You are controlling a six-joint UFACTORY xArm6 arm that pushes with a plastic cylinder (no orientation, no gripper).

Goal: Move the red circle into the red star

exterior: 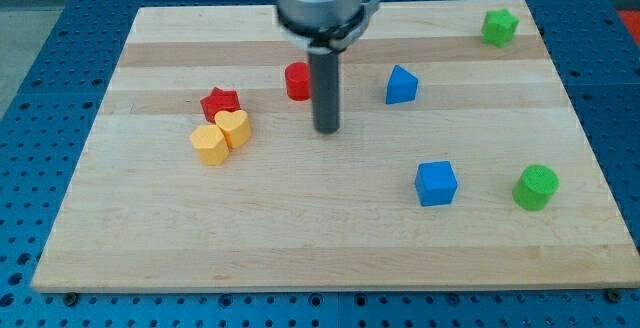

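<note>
The red circle [296, 81] stands on the wooden board, left of centre near the view's top. The red star [220, 102] lies further to the view's left and a little lower, apart from the circle. My tip [327, 129] rests on the board just right of and below the red circle, and the rod partly covers the circle's right edge. I cannot tell whether the rod touches the circle.
A yellow heart [234, 126] and a yellow hexagon-like block [209, 145] sit against the red star's lower side. A blue triangular block [401, 85] is right of the rod. A blue cube [436, 183], a green cylinder [536, 187] and a green star [499, 27] lie to the right.
</note>
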